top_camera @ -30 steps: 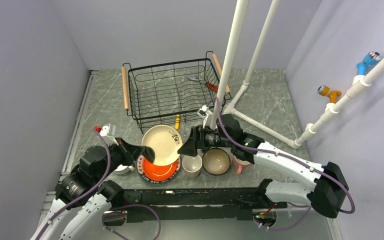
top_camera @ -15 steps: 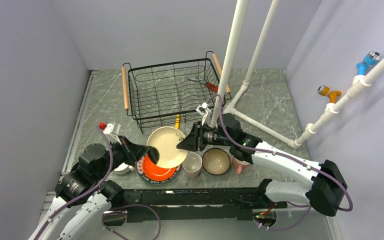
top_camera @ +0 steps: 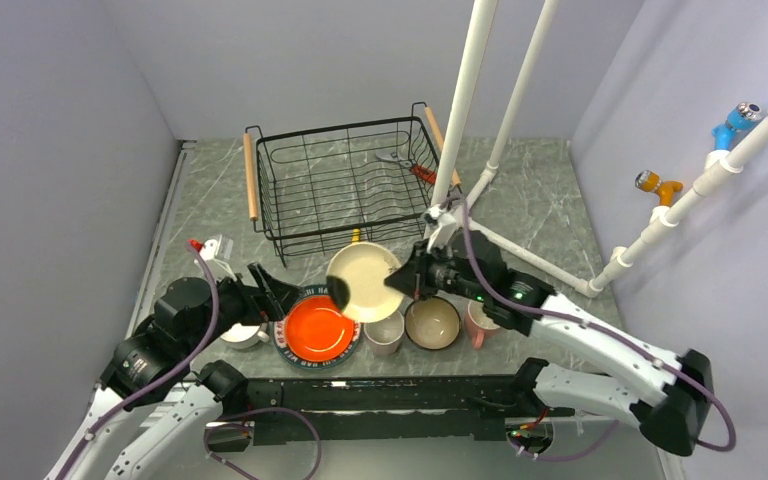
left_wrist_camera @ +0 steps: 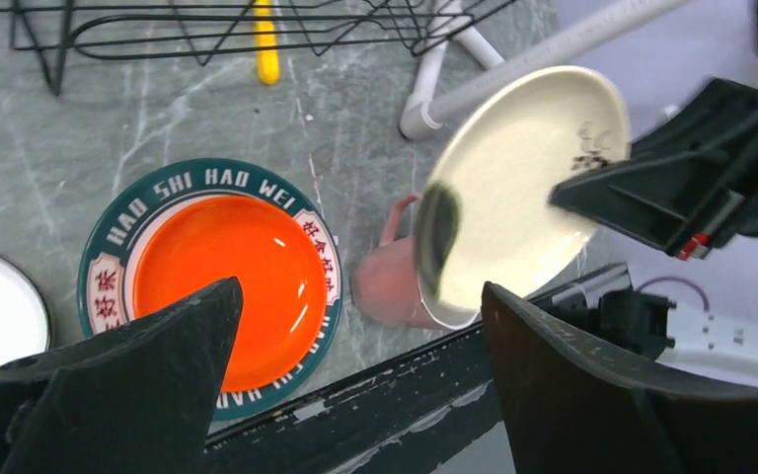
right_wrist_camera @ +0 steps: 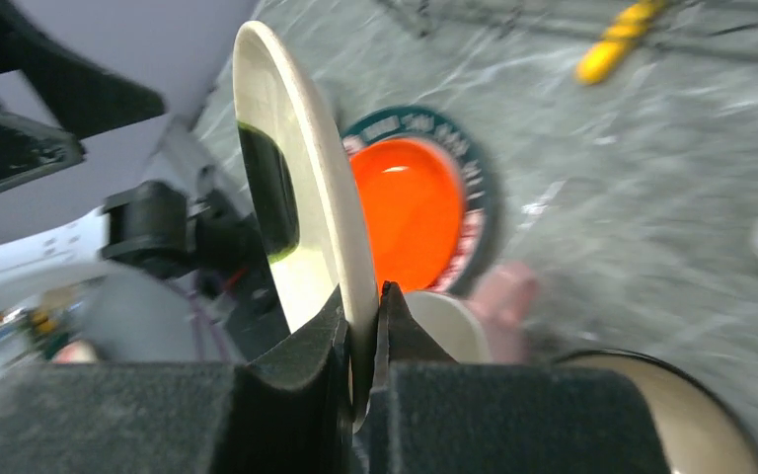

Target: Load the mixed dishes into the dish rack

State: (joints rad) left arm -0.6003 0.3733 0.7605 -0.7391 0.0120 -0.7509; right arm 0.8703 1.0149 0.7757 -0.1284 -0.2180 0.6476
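Cup [top_camera: 243, 338]: white, on the counter at the near left.
Left tool [top_camera: 278, 290]: spread wide, holding nothing, over the left edge of the plate.
Plate [top_camera: 320, 328]: orange face, dark lettered rim, flat on the counter and not yet loaded.
Rack [top_camera: 251, 178]: black wire with wooden handles, far centre; no dish is in it.
Dish [top_camera: 362, 282]: cream, tilted, raised off the counter above the plate and the left mug, its face turned toward the left arm.
Left mug [top_camera: 384, 332]: pink, partly under the dish.
Right tool [top_camera: 397, 283]: pressed together on the right rim of the dish, pinching it.
Bowl [top_camera: 432, 322]: tan inside, near centre.
Right mug [top_camera: 480, 328]: pink, largely under the right arm.
Bearing: the rack lies far and slightly left of the held dish, its near wall just beyond. The right arm carries the dish, so the coming move looks to be a short reach away from the bases.
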